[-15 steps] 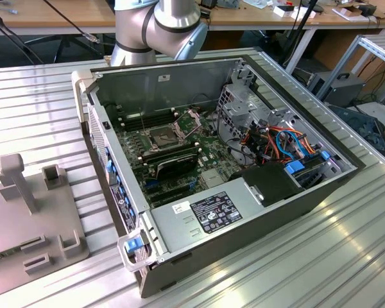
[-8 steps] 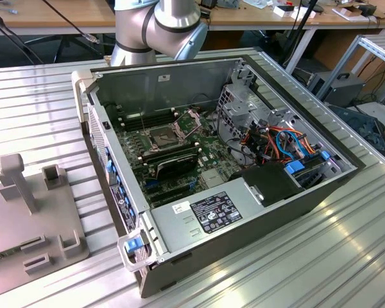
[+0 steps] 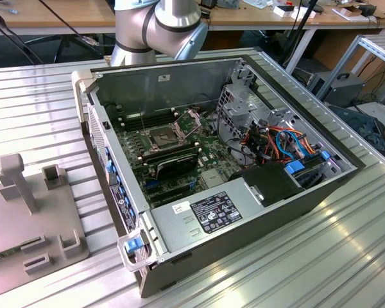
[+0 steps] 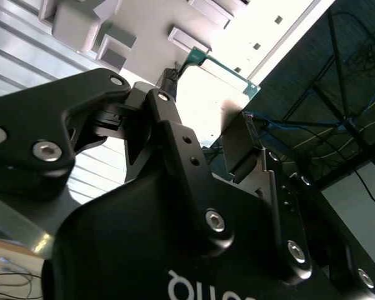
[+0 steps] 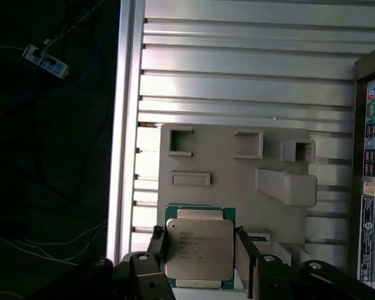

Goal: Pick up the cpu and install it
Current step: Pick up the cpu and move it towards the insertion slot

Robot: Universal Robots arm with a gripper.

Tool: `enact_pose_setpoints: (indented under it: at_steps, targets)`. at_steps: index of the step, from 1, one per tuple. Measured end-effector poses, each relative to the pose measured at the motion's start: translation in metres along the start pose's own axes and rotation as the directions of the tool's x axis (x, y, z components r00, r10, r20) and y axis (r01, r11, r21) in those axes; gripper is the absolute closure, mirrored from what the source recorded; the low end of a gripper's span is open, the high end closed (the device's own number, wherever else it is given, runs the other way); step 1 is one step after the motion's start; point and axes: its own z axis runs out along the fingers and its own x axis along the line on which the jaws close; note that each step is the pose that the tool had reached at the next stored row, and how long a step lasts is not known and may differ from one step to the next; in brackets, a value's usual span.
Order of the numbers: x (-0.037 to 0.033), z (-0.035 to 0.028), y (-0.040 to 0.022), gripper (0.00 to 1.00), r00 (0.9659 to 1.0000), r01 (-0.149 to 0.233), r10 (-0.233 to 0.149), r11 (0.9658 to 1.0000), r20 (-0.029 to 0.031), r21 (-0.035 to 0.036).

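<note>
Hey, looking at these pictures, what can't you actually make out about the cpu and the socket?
Underside of the cpu, second wrist view: washed out by glare, contacts unreadable.
The grey fixture plate, first wrist view: partly covered by the cpu and the gripper shut on it.
The socket, exterior view: too small to see its contacts.

Exterior view: high, oblique and set back, looking down across the table point(image 3: 321, 256) into the open computer case point(image 3: 173, 80), with the fixture plate point(image 3: 32, 212) toward the exterior view's left. Both wrist views: close behind the gripper point(image 5: 200, 240) clamping the cpu point(image 5: 199, 256), facing that same fixture plate.
</note>
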Motion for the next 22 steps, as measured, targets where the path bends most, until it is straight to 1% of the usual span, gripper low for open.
enact_pose_setpoints:
  at_steps: [14,19,22]
  targets:
    - [-0.0008,0.0000,0.0000,0.47,1.0000,0.000,0.000,1.0000,0.0000,-0.0001]
    - [-0.0049,-0.0002,-0.0003,0.47,1.0000,0.000,0.000,1.0000,0.0000,-0.0001]
    - [-0.0093,-0.0004,-0.0005,0.47,1.0000,0.000,0.000,1.0000,-0.0001,0.0000]
